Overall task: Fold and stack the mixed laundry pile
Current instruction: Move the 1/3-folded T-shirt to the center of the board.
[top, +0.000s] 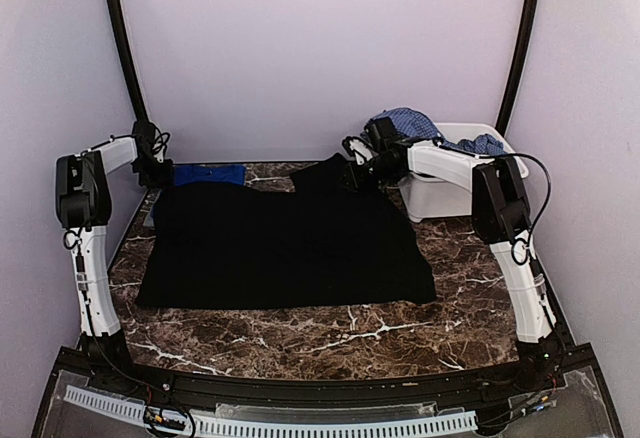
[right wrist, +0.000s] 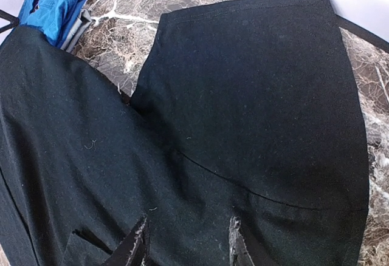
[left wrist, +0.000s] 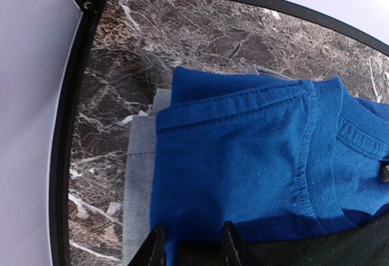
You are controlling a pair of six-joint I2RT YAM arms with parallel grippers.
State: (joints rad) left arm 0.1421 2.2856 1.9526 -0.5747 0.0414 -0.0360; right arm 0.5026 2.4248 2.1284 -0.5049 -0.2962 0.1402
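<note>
One black garment (top: pixel 285 243), one blue tee (top: pixel 208 174), one checked shirt (top: pixel 405 121), one white bin (top: pixel 440 196).

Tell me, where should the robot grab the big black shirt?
Probably its far sleeve, from above with the right pincer, which hovers there: the black shirt lies flat, so only an edge pinches up.
</note>
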